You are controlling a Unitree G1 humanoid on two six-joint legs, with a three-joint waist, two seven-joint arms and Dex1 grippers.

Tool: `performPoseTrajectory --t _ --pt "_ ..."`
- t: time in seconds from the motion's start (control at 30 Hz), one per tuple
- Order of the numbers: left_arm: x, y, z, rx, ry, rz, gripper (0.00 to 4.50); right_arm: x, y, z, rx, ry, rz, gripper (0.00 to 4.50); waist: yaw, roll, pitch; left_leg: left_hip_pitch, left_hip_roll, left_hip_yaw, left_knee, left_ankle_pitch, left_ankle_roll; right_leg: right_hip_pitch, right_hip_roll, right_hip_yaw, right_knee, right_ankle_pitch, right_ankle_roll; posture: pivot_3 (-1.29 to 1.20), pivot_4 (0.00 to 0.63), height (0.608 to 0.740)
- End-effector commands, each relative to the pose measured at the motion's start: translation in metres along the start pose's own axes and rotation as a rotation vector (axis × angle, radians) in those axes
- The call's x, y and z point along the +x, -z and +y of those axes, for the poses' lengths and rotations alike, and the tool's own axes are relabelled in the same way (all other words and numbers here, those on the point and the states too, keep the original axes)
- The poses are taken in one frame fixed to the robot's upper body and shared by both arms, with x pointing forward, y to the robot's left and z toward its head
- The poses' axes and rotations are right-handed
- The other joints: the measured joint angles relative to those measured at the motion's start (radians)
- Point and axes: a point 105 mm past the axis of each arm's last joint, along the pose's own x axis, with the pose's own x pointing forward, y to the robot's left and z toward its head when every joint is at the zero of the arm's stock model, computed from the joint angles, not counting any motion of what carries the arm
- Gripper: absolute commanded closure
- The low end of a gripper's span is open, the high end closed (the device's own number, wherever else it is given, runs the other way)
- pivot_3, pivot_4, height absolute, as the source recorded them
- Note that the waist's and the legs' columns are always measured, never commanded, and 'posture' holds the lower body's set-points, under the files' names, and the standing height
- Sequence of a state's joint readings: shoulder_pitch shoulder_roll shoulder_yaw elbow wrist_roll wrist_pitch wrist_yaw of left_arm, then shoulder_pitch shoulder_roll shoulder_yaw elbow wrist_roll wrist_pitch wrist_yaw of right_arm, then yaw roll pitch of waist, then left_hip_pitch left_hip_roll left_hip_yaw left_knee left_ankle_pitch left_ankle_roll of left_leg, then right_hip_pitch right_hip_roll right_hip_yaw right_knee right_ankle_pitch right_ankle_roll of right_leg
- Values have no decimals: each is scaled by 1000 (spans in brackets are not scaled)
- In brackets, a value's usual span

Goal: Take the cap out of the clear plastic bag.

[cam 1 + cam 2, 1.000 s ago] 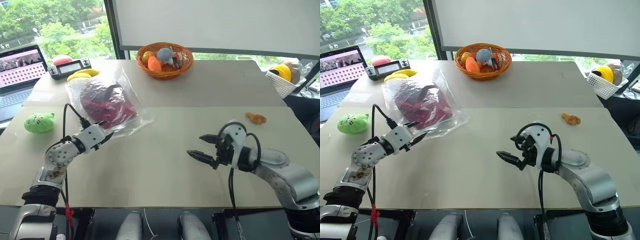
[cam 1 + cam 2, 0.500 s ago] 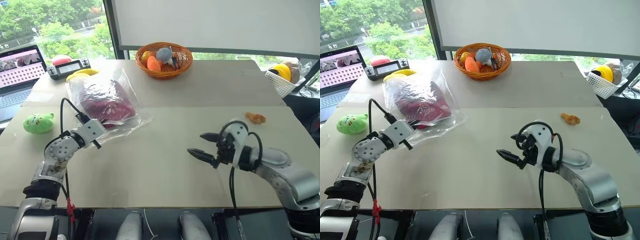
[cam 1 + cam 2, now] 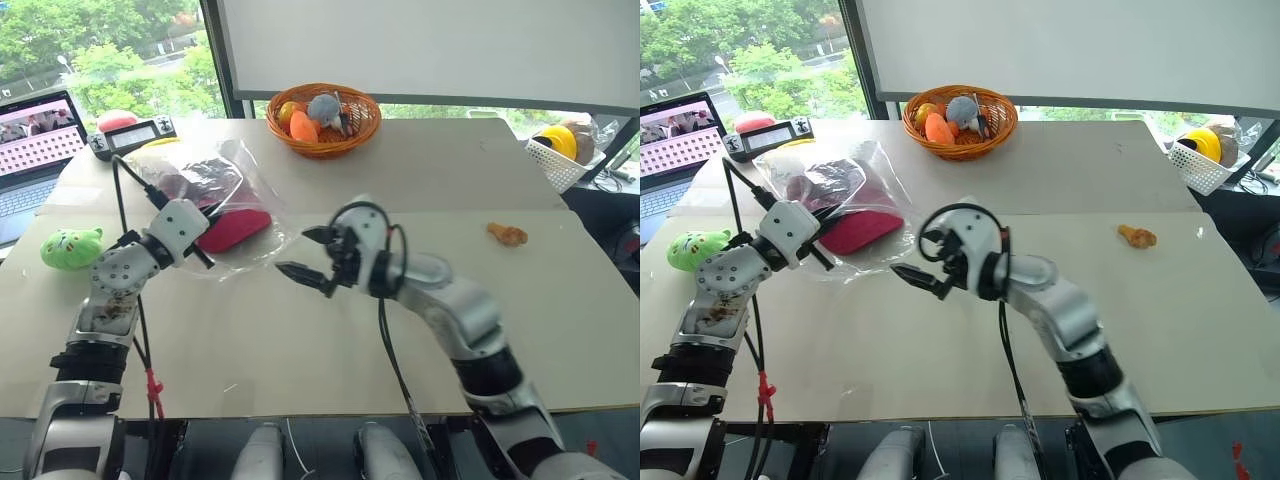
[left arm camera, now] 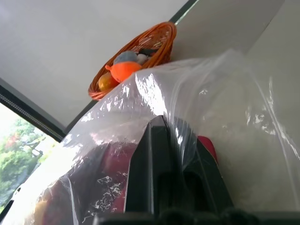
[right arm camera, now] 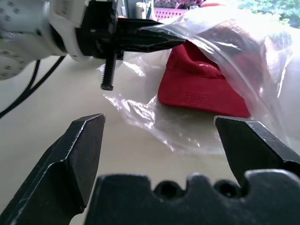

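Your left hand (image 3: 208, 213) clamped on the clear plastic bag (image 3: 243, 190) edge, lifting it off the counter (image 3: 420, 170), cap (image 3: 232, 227) inside, right hand (image 3: 310, 254) fingers apart, near the bag

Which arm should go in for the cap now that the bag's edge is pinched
The right. The right gripper is open, level and aimed at the cap through the lifted mouth of the clear plastic bag. The left gripper is shut on the bag's upper edge, probably best left holding it.
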State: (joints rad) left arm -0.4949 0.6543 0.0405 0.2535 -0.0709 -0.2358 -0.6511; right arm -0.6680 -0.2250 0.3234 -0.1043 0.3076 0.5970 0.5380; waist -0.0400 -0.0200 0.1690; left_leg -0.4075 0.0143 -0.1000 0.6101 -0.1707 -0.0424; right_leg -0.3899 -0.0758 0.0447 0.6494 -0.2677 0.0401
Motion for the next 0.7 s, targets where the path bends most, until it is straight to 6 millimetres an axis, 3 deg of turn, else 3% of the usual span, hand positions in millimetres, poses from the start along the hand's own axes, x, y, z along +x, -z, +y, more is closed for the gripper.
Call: performPoseTrajectory --t 0.03,0.33,0.5,0.6,0.7 --pt "1 -16 -1 -2 -1 -48 4439 9 -2 -13 -110 54 -18 0 0 0 0 0 0 0 0 0 0 0 0 0 0 0 0 0 150 733" --pt "12 -38 -19 -80 38 -117 4439 30 14 -19 -207 94 -6 0 -6 0 0 0 0 0 -1 0 0 -1 0 0 1 0 0 0 150 733" --pt "23 -64 -35 -153 91 -209 4439 29 20 18 -214 -61 -24 0 -3 0 0 0 0 -1 -1 0 0 -1 0 0 1 0 0 0 150 733" --pt "22 -74 -45 -184 138 -241 4439 27 20 15 -230 -24 -22 0 -6 0 0 -1 0 -1 -1 0 0 -1 0 0 1 0 0 0 150 733" --pt "16 -81 -55 -205 192 -262 4439 25 21 -6 -262 79 -14 0 -7 0 0 1 0 -1 0 0 0 0 1 0 2 0 0 0 150 733"
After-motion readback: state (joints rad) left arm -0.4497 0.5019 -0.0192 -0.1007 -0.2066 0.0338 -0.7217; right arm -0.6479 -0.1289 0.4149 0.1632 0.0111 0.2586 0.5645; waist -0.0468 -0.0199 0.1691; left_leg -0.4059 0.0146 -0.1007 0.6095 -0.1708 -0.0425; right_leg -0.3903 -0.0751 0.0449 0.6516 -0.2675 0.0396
